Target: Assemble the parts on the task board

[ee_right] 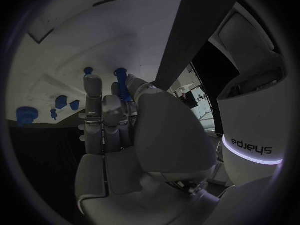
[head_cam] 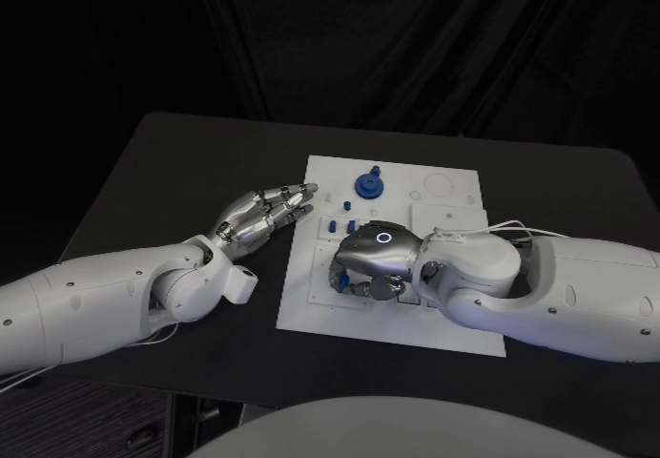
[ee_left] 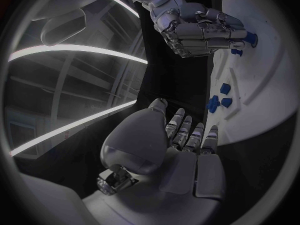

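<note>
R robot hand is down over the near-left part of the task board, fingers curled, pinching a long blue peg betw thumb and fingers; peg tip looks just above the board. L robot hand hovers over the counter just beside the board's left edge, fingers straight and held together, holding nothing. Other blue parts: big round knob piece standing at far side of board, small ones clustered mid-board. I'd call this the insert step for the peg, task early-mid. Next I keep working the peg with my fingers; can't tell which hole, R hand hides it.
</note>
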